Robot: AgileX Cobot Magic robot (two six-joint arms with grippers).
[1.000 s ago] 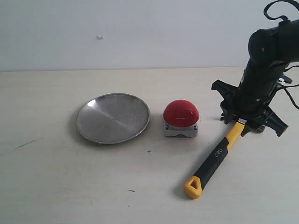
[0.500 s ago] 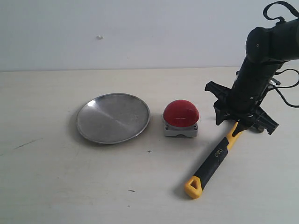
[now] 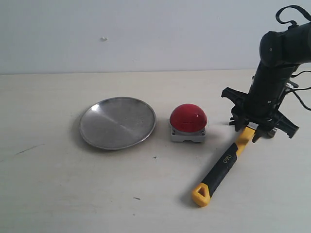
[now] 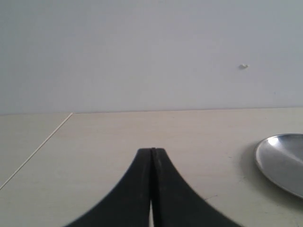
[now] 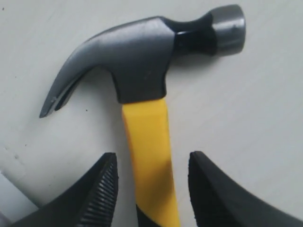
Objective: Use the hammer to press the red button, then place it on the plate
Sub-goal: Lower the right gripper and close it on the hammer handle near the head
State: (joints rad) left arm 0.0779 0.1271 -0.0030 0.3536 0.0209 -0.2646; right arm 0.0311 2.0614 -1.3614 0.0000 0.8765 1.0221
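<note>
Hammer (image 3: pixel 224 162) lies flat, right of the red button (image 3: pixel 188 118); plate (image 3: pixel 118 122) sits left of it. Your right gripper (image 5: pixel 152 161) straddles the yellow neck, jaws wide, nothing held. Left gripper (image 4: pixel 152 156) is pinched closed and empty. Close off-centre and the head-heavy tool may twist or slip.

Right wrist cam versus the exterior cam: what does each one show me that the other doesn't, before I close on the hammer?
Only the right wrist view: the hammer head, and the right claw open astride the yellow neck, with gaps on both sides. Only the exterior view: the red button, the plate, and the black handle with its yellow loop. Both: the yellow neck, the right claw and the table.
</note>
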